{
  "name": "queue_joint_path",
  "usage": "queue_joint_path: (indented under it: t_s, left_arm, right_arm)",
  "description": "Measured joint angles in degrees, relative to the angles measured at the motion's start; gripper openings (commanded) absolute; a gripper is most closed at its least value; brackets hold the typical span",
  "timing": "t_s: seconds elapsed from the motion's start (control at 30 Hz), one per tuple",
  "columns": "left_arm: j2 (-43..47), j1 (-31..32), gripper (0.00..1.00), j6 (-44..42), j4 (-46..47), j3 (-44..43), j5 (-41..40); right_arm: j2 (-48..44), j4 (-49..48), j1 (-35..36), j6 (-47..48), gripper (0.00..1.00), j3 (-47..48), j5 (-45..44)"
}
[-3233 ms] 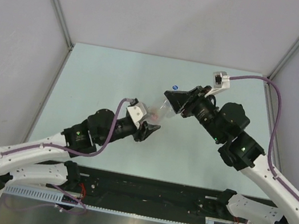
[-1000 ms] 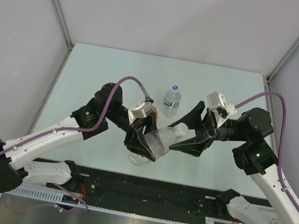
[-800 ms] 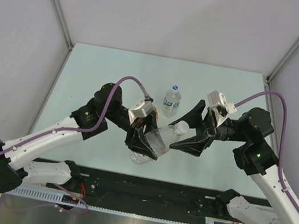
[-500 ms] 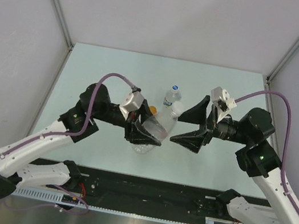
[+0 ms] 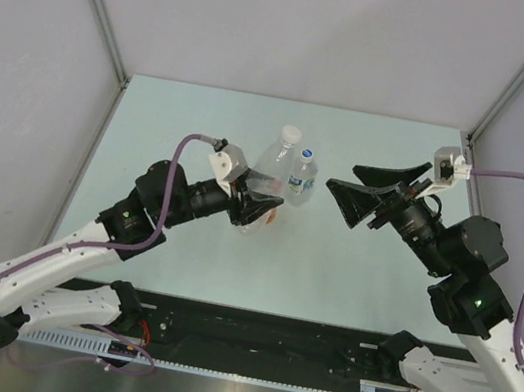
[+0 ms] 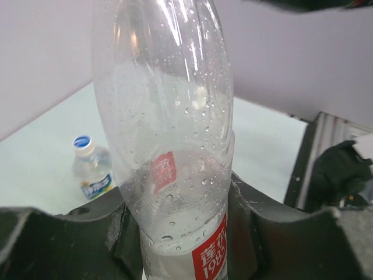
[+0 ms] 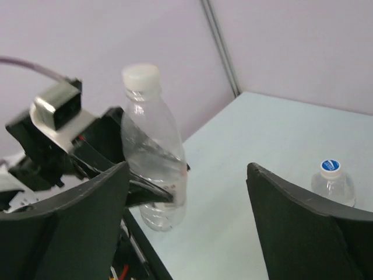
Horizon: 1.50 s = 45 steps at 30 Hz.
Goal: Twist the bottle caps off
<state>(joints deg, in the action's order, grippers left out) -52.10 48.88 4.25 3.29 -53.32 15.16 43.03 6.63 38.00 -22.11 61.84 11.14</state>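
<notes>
My left gripper (image 5: 252, 207) is shut on the lower body of a slim clear bottle (image 5: 269, 165) with a red label (image 6: 210, 254), and holds it roughly upright. Its whitish cap (image 5: 291, 134) is on the neck and also shows in the right wrist view (image 7: 140, 76). Just to the right stands a small clear bottle with a blue label (image 5: 300, 180) and a white cap with a blue mark (image 5: 307, 152). My right gripper (image 5: 344, 192) is open with nothing between its fingers. It hangs to the right of both bottles, apart from them and facing them.
The pale green table (image 5: 203, 125) has grey walls at the back and on both sides. A black rail (image 5: 258, 333) with the arm bases runs along its near edge. The blue-label bottle (image 6: 90, 172) stands on the table behind the held one.
My left gripper has swung the slim bottle from tilted to upright and lifted it a little. My right gripper has drawn back to the right, off the cap, and opened wider.
</notes>
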Motion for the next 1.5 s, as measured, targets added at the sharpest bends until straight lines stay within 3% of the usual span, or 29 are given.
queue_joint_path:
  t_s: [0.07, 0.3, 0.7, 1.4, 1.5]
  left_arm:
    - [-0.4, 1.4, 0.00, -1.1, -0.9, 0.7, -5.2]
    - [-3.3, 5.9, 0.00, -5.2, -2.3, 1.1, -17.8]
    - [-7.1, 11.0, 0.00, -8.4, -3.1, 1.1, -25.2]
    - [-7.6, 12.1, 0.00, -9.4, -3.1, 1.2, -27.0]
    - [-7.6, 12.1, 0.00, -9.4, -3.1, 1.2, -27.0]
  right_arm:
    - [-0.2, -1.2, 0.7, -2.1, 0.94, 0.0, -2.9]
    - [4.0, -2.2, 2.4, -7.8, 0.95, 2.8, -8.5]
    - [10.8, -2.2, 4.7, -10.1, 0.90, 3.5, -12.2]
    - [13.7, -3.6, 5.5, -10.2, 0.61, 3.5, -13.2]
    - [13.7, -3.7, 5.5, -9.9, 0.53, 3.5, -13.2]
